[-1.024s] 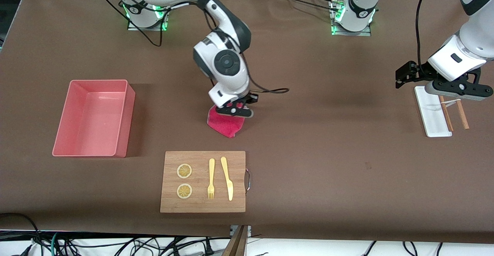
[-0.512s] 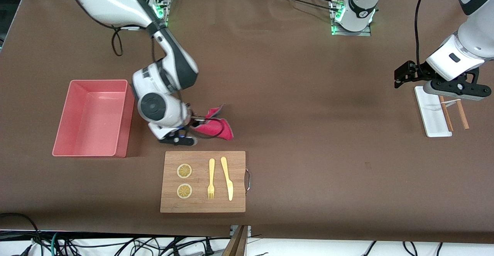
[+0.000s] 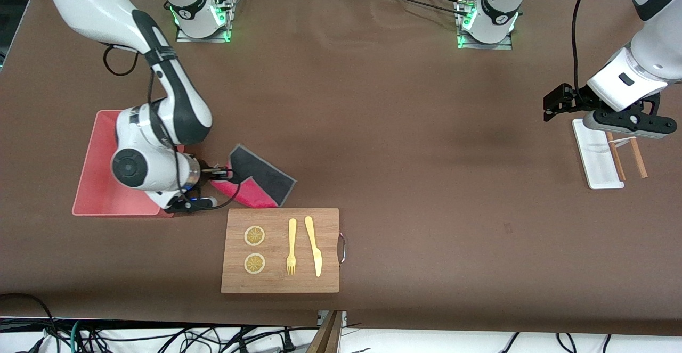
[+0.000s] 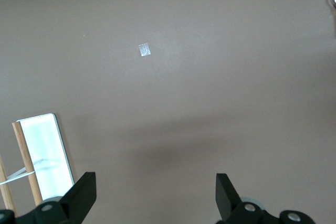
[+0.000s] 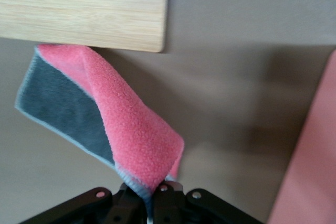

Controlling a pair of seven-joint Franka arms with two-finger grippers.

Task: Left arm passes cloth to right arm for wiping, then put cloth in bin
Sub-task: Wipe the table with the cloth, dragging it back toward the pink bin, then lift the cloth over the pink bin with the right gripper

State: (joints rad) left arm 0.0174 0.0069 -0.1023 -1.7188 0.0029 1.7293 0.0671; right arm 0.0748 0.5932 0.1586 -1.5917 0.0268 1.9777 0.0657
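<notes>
The right arm hides part of the bin (image 3: 90, 182). Its right gripper (image 3: 216, 172) pinches the cloth (image 3: 256, 182), dragged closer to the bin since earlier, grey underside now showing. The left gripper (image 4: 155, 195) waits spread over the white tray (image 3: 594, 156).

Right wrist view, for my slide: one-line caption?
Right hand grips the cloth, gray underside showing, between wooden board and bin.

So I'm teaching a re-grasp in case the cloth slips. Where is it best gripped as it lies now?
Probably the cloth's raised pink fold, at the end toward the bin, where the right pincer is shut on it now. The cloth bunches thick there, while the dark grey flap lies spread thin toward the board. Coming from the bin end keeps clear of the board. The left pincer waits open above the white tray.
</notes>
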